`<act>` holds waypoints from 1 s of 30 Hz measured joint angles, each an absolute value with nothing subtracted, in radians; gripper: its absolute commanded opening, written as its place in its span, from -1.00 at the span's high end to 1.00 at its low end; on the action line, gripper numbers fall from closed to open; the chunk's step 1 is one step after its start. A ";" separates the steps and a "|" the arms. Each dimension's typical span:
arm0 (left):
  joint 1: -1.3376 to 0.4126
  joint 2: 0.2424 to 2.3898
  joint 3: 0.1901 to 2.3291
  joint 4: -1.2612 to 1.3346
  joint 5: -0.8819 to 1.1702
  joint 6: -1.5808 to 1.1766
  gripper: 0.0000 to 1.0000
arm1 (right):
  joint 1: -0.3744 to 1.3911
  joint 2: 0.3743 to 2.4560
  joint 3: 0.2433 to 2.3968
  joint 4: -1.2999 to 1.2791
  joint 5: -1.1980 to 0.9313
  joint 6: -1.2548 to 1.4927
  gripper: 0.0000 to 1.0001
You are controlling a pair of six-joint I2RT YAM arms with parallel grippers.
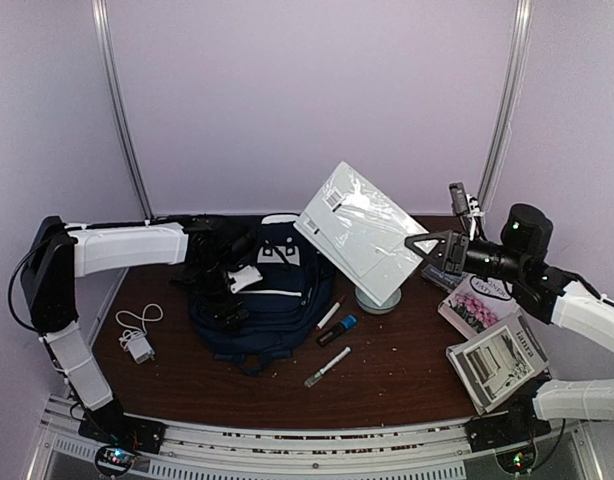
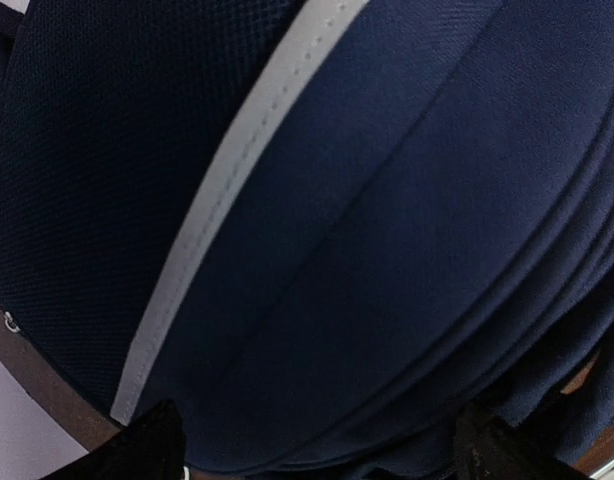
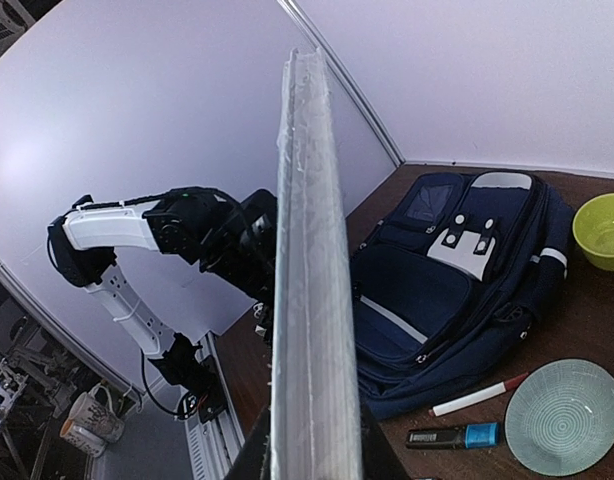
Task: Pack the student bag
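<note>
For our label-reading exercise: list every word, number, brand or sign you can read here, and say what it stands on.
No text is legible.
wrapped white pad: dark corner print, too small.
flowered book: cover title blurred.
grey booklet: print too small.
student bag: white patch marks, not readable.

The large navy-blue cloth backpack (image 2: 417,230) is matt and finely woven, with a stitched white stripe (image 2: 227,200). The flat white pad (image 1: 362,232) wears crinkled glossy plastic film. The dark brown wood-look desk (image 1: 397,375) is smooth.
</note>
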State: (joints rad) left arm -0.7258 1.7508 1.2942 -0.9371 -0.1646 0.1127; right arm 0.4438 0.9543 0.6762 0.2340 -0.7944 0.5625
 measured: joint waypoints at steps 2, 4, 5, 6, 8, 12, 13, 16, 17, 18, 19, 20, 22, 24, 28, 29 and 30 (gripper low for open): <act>-0.723 1.781 1.314 -0.933 -0.179 0.142 -0.95 | 0.448 0.934 0.662 0.220 -0.807 0.558 1.00; -0.724 1.821 1.332 -0.930 -0.202 0.166 -0.96 | 0.450 0.916 0.650 0.207 -0.815 0.554 1.00; -0.727 1.847 1.340 -0.928 -0.218 0.176 -0.96 | 0.450 0.904 0.642 0.202 -0.818 0.553 1.00; -0.728 1.866 1.344 -0.925 -0.234 0.184 -0.96 | 0.450 0.892 0.636 0.196 -0.823 0.553 1.00; -0.732 1.902 1.354 -0.923 -0.263 0.194 -0.96 | 0.453 0.869 0.625 0.181 -0.831 0.553 1.00; -0.736 1.911 1.369 -0.899 -0.315 0.224 -0.74 | 0.455 0.821 0.618 0.147 -0.842 0.543 1.00; -0.734 1.911 1.369 -0.885 -0.319 0.234 -0.55 | 0.455 0.810 0.618 0.139 -0.843 0.540 1.00; -0.730 1.911 1.361 -0.835 -0.322 0.256 0.11 | 0.456 0.786 0.618 0.112 -0.845 0.524 1.00; -0.730 1.911 1.356 -0.816 -0.318 0.266 0.28 | 0.457 0.782 0.618 0.100 -0.844 0.520 1.00; -0.730 1.911 1.352 -0.802 -0.319 0.270 0.45 | 0.458 0.780 0.618 0.091 -0.844 0.517 1.00; -0.730 1.911 1.346 -0.783 -0.319 0.274 0.79 | 0.459 0.780 0.618 0.081 -0.843 0.513 1.00; -0.730 1.908 1.339 -0.763 -0.321 0.276 1.00 | 0.459 0.780 0.618 0.070 -0.841 0.506 1.00; -0.730 1.893 1.317 -0.723 -0.327 0.279 1.00 | 0.459 0.780 0.618 0.044 -0.834 0.498 1.00; -0.730 1.867 1.290 -0.688 -0.338 0.284 1.00 | 0.459 0.783 0.617 0.030 -0.829 0.494 1.00; -0.730 1.823 1.245 -0.627 -0.376 0.278 1.00 | 0.459 0.809 0.616 0.031 -0.821 0.496 1.00; -0.730 1.810 1.234 -0.611 -0.391 0.274 1.00 | 0.460 0.821 0.616 0.033 -0.818 0.497 1.00; -0.730 1.795 1.224 -0.598 -0.402 0.267 1.00 | 0.460 0.834 0.616 0.033 -0.815 0.497 1.00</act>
State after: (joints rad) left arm -0.7300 1.7947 1.2240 -0.5980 -0.4023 0.2668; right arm 0.4599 0.8337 0.6159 0.0330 -0.8146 0.4973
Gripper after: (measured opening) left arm 0.033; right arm 0.182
